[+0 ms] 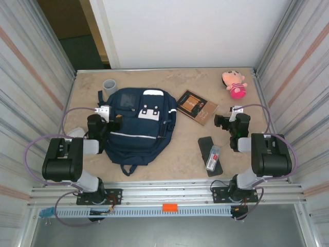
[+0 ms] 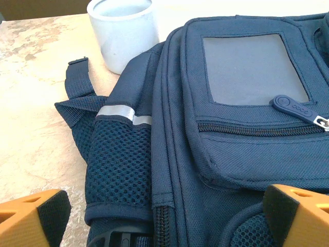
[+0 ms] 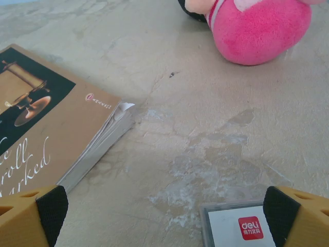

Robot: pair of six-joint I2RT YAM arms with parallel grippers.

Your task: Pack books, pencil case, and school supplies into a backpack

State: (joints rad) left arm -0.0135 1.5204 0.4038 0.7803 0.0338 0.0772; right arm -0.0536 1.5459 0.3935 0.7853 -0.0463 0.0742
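Both grippers stood with their jaws wide apart and empty: the left gripper (image 1: pixel 116 122) hung over the left side of the backpack (image 1: pixel 139 128), the right gripper (image 1: pixel 221 122) over bare table (image 1: pixel 180 159) just right of the book (image 1: pixel 197 107).

The backpack lay flat, front up, left of the table's middle. It looked soft and floppy, so a pinch on loose cloth would probably just bunch it – the zip pull (image 2: pixel 293 106) on the front pocket seemed the better hold. The book lay toward the far edge beside the backpack's top right corner. It was a thin paperback (one corner already curled), light but lying flush, so I'd take it at an edge. The pencil case (image 1: pixel 205 146) lay by the near edge on the right. It looked stiff and flat, best gripped across its narrow width. The school supplies (image 1: pixel 213 158) packet rested on its right half – slim, light, easily knocked off.

The tabletop was smooth, mottled beige stone. Ribbed metal walls closed both sides, with a white wall beyond. A grey cup (image 1: pixel 109 87) and a pink plush toy (image 1: pixel 234 84) sat at the far corners.
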